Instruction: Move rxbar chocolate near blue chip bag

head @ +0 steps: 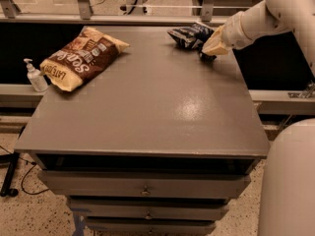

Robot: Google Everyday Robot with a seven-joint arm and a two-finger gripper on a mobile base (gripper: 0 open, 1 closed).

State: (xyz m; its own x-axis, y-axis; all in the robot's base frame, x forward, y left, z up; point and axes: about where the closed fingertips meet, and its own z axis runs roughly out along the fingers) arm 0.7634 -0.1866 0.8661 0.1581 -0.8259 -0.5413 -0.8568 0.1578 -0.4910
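The blue chip bag (188, 35) is small, dark blue and wrinkly, and lies at the far right of the grey table top (147, 102). My gripper (210, 50) reaches in from the right on the white arm (261, 18) and sits low at the bag's right end. A small dark piece (207, 57) shows just under the gripper tip, right beside the bag. It may be the rxbar chocolate, but the gripper hides most of it.
A larger tan-and-brown chip bag (81, 58) lies at the far left of the table. A white sanitizer bottle (34, 76) stands on the ledge left of the table. Drawers (145, 188) sit below the front edge. Part of the white robot body (290, 181) fills the lower right.
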